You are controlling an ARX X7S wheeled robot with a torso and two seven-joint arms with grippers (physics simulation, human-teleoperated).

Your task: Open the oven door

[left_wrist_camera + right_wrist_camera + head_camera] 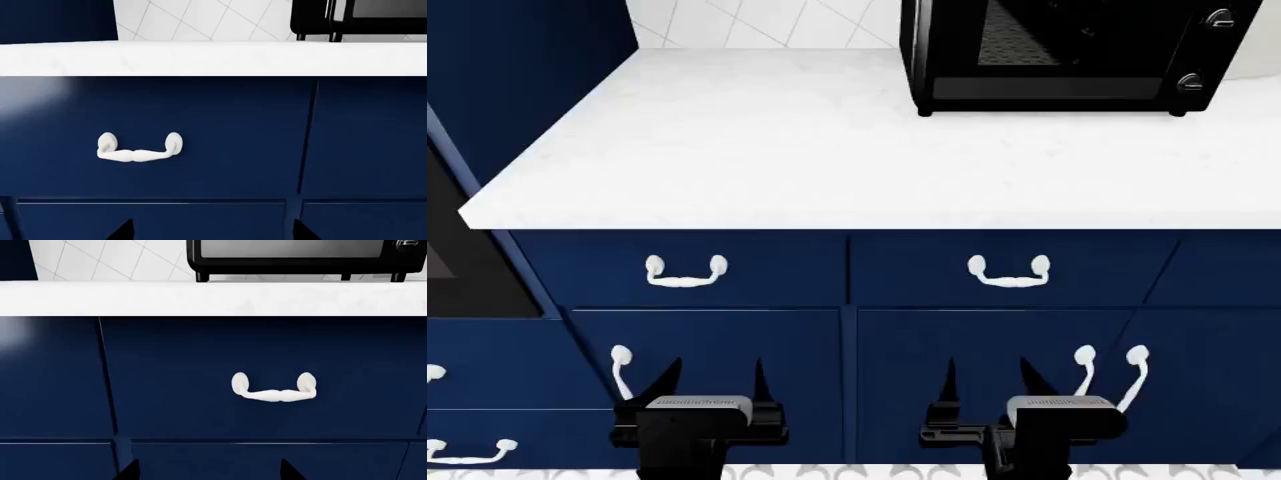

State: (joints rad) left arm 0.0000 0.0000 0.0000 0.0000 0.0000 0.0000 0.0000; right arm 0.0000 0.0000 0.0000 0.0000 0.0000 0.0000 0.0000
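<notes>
Both grippers, left and right, hang spread and empty below the counter, right of the oven door, unreached.

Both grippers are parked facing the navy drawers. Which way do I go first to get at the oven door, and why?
Probably turn or roll left. The oven door shows only as a dark sliver at the head view's left edge, its handle out of view. Both the left gripper and right gripper are open, facing drawer fronts, and the only appliance ahead is the countertop toaster oven.
</notes>
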